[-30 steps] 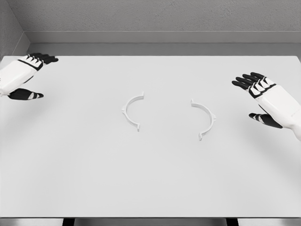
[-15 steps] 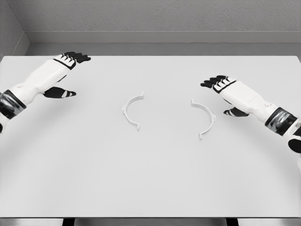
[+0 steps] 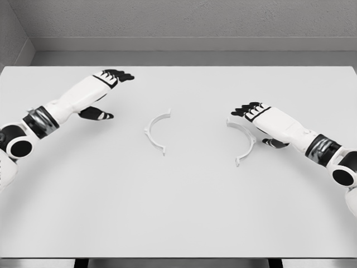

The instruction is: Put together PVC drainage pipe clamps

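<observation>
Clamps: left half-ring and right half-ring flat on table, well apart | left hand, right hand fingers extended, empty | likely light, stiff, thin plastic; pinch mid-arc, edges may slip.

Bare table surrounds both clamp halves; nothing blocks either.
</observation>
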{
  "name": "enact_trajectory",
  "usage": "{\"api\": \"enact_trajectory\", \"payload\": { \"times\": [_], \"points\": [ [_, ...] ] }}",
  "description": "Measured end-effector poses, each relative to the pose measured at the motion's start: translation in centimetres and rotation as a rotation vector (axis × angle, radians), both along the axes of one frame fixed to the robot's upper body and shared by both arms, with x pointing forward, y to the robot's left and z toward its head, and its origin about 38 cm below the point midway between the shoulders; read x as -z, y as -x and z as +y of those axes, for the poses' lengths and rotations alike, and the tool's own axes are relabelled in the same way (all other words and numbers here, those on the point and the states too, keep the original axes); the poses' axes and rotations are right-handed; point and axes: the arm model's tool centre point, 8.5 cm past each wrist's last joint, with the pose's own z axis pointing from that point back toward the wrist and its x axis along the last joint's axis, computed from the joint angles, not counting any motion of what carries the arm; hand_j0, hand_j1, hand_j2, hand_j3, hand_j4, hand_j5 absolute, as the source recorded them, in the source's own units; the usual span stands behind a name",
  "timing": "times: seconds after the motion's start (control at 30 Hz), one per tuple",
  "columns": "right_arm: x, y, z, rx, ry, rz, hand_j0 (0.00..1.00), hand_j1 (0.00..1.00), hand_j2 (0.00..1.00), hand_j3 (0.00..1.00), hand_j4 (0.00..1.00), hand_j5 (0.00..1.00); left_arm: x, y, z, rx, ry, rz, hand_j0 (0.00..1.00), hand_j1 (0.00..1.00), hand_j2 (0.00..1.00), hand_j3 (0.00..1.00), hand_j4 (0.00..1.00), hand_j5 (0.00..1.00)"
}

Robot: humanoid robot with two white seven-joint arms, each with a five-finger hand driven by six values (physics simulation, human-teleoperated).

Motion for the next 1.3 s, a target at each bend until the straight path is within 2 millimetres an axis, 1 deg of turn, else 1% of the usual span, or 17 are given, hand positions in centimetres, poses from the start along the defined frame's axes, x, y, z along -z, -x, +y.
{"api": "enact_trajectory", "payload": {
  "times": [0.03, 0.1, 0.17, 0.23, 0.4, 0.53, 0.6, 0.67, 0.9, 1.2, 1.3],
  "points": [
    [-0.2, 0.1, 0.1, -0.005, 0.0, -0.006, 1.0, 1.0, 1.0, 1.0, 1.0, 1.0, -0.3, -0.4, -0.3, 0.003, 0.003, -0.006, 1.0, 1.0, 1.0, 1.0, 1.0, 1.0],
    [-0.7, 0.1, 0.4, -0.013, -0.005, -0.018, 1.0, 1.0, 1.0, 1.0, 1.0, 1.0, -0.3, -1.0, -1.2, 0.011, 0.006, -0.002, 1.0, 1.0, 1.0, 1.0, 1.0, 1.0],
    [-1.1, 0.2, 0.3, -0.014, -0.011, -0.026, 1.0, 1.0, 1.0, 1.0, 1.0, 1.0, 0.6, -1.1, -1.8, 0.017, 0.005, 0.02, 1.0, 1.0, 1.0, 1.0, 1.0, 1.0],
    [-1.4, 0.2, 0.0, -0.007, -0.016, -0.034, 1.0, 1.0, 1.0, 1.0, 1.0, 1.0, 1.1, -1.0, -2.1, 0.02, 0.005, 0.033, 1.0, 1.0, 1.0, 1.0, 1.0, 1.0],
    [-2.1, 0.3, -0.4, -0.003, -0.011, -0.052, 1.0, 1.0, 1.0, 1.0, 1.0, 1.0, 1.5, -1.4, -2.7, 0.019, 0.011, 0.045, 1.0, 1.0, 1.0, 1.0, 1.0, 1.0],
    [-1.9, 0.9, -0.2, -0.015, -0.007, -0.048, 1.0, 1.0, 1.0, 1.0, 1.0, 1.0, 2.1, -1.5, -2.9, 0.016, 0.013, 0.059, 1.0, 1.0, 1.0, 1.0, 1.0, 1.0],
    [-2.1, 1.1, 0.1, -0.025, -0.006, -0.054, 1.0, 1.0, 1.0, 1.0, 1.0, 1.0, 2.3, -1.4, -3.0, 0.019, 0.011, 0.064, 1.0, 1.0, 1.0, 1.0, 1.0, 1.0],
    [-1.7, 1.5, 0.3, -0.033, -0.004, -0.048, 1.0, 1.0, 1.0, 1.0, 1.0, 1.0, 2.4, -1.4, -3.2, 0.023, 0.011, 0.067, 1.0, 1.0, 1.0, 1.0, 1.0, 1.0],
    [-2.2, 1.5, 0.8, -0.046, -0.004, -0.064, 1.0, 1.0, 1.0, 1.0, 1.0, 1.0, 3.1, -1.1, -4.7, 0.053, 0.012, 0.082, 1.0, 1.0, 1.0, 1.0, 1.0, 1.0],
    [-1.4, 1.2, 1.1, -0.048, -0.002, -0.039, 1.0, 1.0, 1.0, 1.0, 1.0, 1.0, 3.4, -0.9, -5.1, 0.06, 0.015, 0.087, 1.0, 1.0, 1.0, 1.0, 1.0, 1.0],
    [-0.8, 1.2, 1.2, -0.049, 0.0, -0.024, 1.0, 1.0, 1.0, 1.0, 1.0, 1.0, 3.5, -0.8, -5.2, 0.062, 0.016, 0.088, 1.0, 1.0, 1.0, 1.0, 1.0, 1.0]
  ]
}}
